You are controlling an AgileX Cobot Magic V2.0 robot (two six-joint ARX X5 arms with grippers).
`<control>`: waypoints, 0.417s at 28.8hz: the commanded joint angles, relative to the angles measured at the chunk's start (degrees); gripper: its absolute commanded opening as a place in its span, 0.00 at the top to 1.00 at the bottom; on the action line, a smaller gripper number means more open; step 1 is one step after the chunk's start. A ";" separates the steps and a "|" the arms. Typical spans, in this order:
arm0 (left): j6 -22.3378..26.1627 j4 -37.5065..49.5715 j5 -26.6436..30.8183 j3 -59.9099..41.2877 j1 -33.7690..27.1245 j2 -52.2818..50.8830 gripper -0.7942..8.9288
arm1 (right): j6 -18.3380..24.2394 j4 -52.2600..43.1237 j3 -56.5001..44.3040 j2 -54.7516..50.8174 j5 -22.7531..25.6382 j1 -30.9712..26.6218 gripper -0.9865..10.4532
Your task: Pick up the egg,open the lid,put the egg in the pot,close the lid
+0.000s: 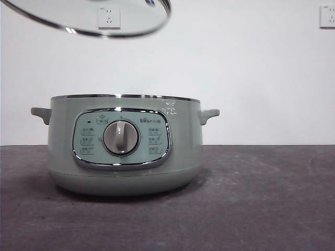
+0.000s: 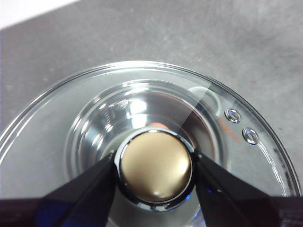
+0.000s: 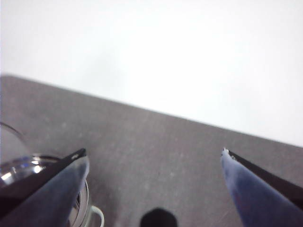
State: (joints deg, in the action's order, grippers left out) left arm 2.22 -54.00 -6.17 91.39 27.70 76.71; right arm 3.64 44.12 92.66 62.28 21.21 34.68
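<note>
The sage-green pot (image 1: 125, 157) stands uncovered on the dark table, left of centre, its dial facing me. The clear glass lid (image 1: 89, 18) hangs tilted high above the pot's left side, cut off by the top edge. In the left wrist view my left gripper (image 2: 154, 161) is shut on the lid's round knob (image 2: 156, 165), and the pot's shiny inside shows through the glass (image 2: 57, 132). A faint orange patch lies just beyond the knob; I cannot tell whether it is the egg. My right gripper (image 3: 154, 151) is open and holds nothing, with the pot's side handle (image 3: 97, 215) well below it.
A white wall with two sockets (image 1: 109, 17) rises behind the table. The dark grey tabletop (image 1: 261, 198) stretches to the right of the pot.
</note>
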 commanded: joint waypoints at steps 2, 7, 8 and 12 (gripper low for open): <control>0.87 3.63 -0.85 0.61 0.00 3.74 0.93 | -0.59 0.57 -0.22 -3.54 0.00 -0.11 0.50; 0.87 5.40 -1.77 0.61 0.00 9.38 0.93 | -0.57 1.66 -0.22 -6.49 -0.09 -0.11 0.50; 0.87 6.01 -1.77 0.61 0.00 10.38 0.93 | -0.57 1.86 -0.22 -6.86 -0.09 -0.11 0.50; 0.85 7.63 -1.77 0.61 0.11 13.53 0.93 | -0.50 3.08 -0.22 -7.72 -0.09 -0.11 0.50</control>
State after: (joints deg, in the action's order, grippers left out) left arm 2.55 -48.40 -7.51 91.39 27.70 90.59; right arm 3.64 47.20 92.66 54.61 21.17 34.59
